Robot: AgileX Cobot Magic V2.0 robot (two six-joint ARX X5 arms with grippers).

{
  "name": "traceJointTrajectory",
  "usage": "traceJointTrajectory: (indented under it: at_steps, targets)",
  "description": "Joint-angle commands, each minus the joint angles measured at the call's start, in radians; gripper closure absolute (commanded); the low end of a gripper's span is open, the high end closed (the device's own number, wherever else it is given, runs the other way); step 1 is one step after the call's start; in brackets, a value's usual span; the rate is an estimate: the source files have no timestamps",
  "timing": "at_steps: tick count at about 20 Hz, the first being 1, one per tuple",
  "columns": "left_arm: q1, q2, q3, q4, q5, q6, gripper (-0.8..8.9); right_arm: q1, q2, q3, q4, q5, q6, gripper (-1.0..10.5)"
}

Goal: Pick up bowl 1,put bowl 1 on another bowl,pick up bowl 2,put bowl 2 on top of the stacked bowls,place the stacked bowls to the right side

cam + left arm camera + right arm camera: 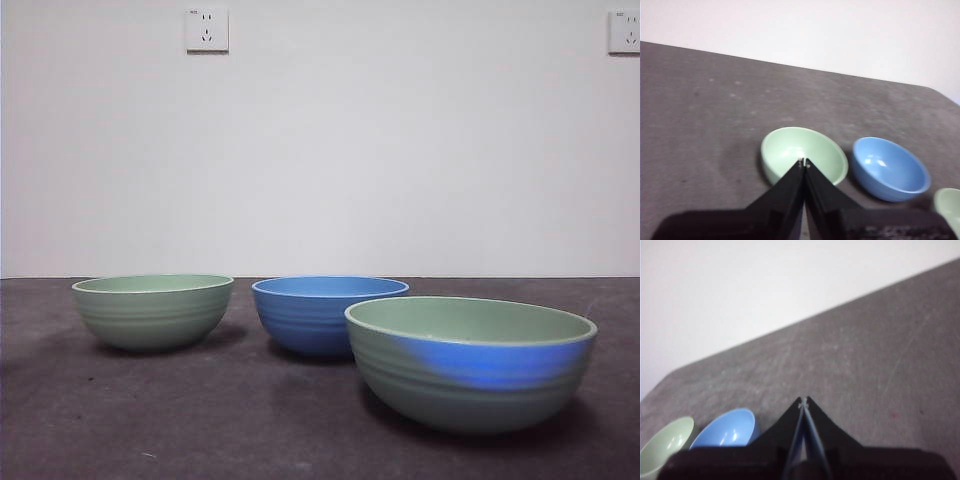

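Note:
Three ribbed bowls stand apart on the dark table, none stacked. The blue bowl (pixel 325 313) is in the middle, a pale green bowl (pixel 153 310) is left of it, and a second pale green bowl (pixel 470 360) sits nearer, at the right. I cannot tell which green one is bowl 1 or bowl 2. My left gripper (pixel 804 162) is shut and empty, held short of the left green bowl (pixel 787 147) with the blue bowl (pixel 891 167) beside it. My right gripper (pixel 804 401) is also shut and empty, with the blue bowl (pixel 725 430) and a green bowl (pixel 667 442) off to one side. Neither arm appears in the front view.
The dark grey table (pixel 250 420) runs back to a white wall (pixel 320 150) with two power sockets (pixel 207 30). In the right wrist view, bare tabletop (pixel 880 370) stretches beyond the gripper.

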Motion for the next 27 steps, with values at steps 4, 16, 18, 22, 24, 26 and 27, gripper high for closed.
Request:
traceJointTrajectory:
  at_steps: [4,16,18,22,24,26,27]
  targets:
    - [0.003,0.127,0.153,-0.103,0.079,0.039,8.20,0.003,0.143,0.192,-0.207,-0.098,-0.133,9.6]
    - [0.000,0.406,0.489,-0.441,0.263,0.252,8.20,0.023,0.467,0.628,-0.703,-0.151,-0.416,9.6]
    - [0.000,0.436,0.539,-0.512,0.286,0.285,8.20,0.029,0.512,0.694,-0.783,-0.151,-0.444,9.6]
    - [-0.005,0.486,0.640,-0.690,0.310,0.351,8.20,0.039,0.600,0.807,-0.940,-0.151,-0.490,9.6]
    - [-0.007,0.490,0.660,-0.754,0.309,0.379,8.20,0.052,0.614,0.813,-0.954,-0.151,-0.493,9.6]
    - [-0.007,0.490,0.660,-0.784,0.307,0.389,8.20,0.064,0.618,0.813,-0.964,-0.151,-0.496,9.6]
    - [-0.007,0.490,0.660,-0.792,0.305,0.392,8.20,0.069,0.620,0.813,-0.964,-0.151,-0.496,9.6]
